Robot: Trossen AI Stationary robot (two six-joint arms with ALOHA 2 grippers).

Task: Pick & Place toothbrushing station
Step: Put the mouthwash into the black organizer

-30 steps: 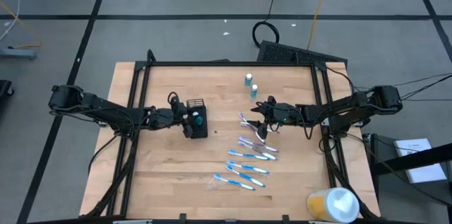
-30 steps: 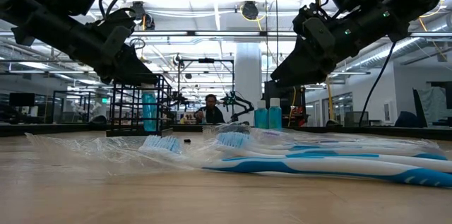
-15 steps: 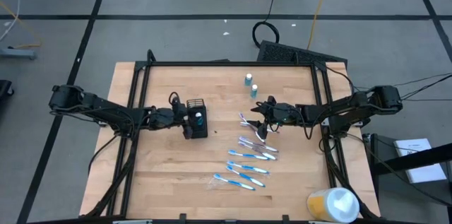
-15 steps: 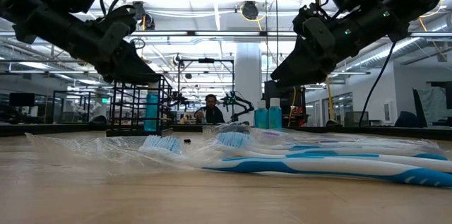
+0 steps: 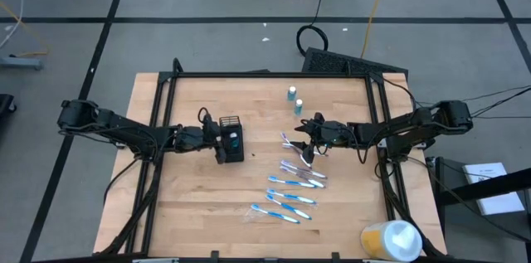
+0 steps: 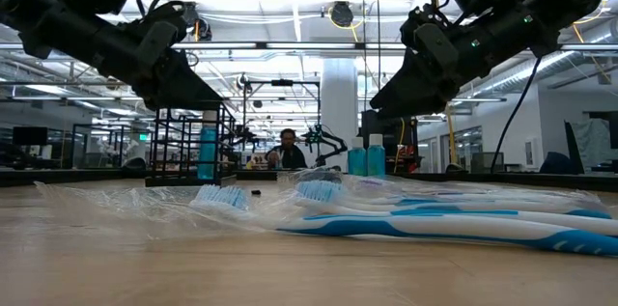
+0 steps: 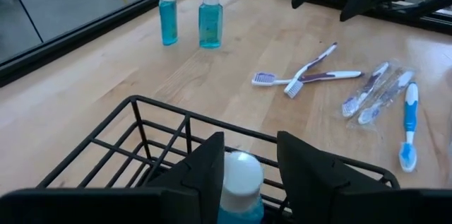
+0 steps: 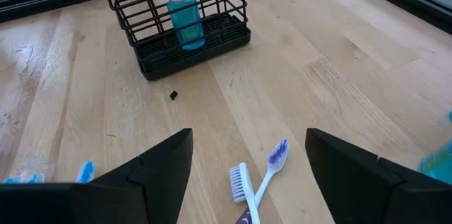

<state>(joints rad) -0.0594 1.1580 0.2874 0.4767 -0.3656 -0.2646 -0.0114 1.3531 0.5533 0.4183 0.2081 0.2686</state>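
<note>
The left end effector (image 7: 244, 174) hangs partly open at the white cap of a blue bottle (image 8: 182, 13) standing inside the black wire holder (image 5: 231, 136) on the desk (image 5: 199, 197). The right end effector (image 8: 247, 157) hangs spread above two toothbrushes (image 8: 254, 181).

Four cameras: one overhead, looking straight down on the whole table (image 5: 207, 205); one at tabletop level, facing the room; one on each wrist, close over the wood. All four share the black wire holder (image 5: 231, 135).
</note>
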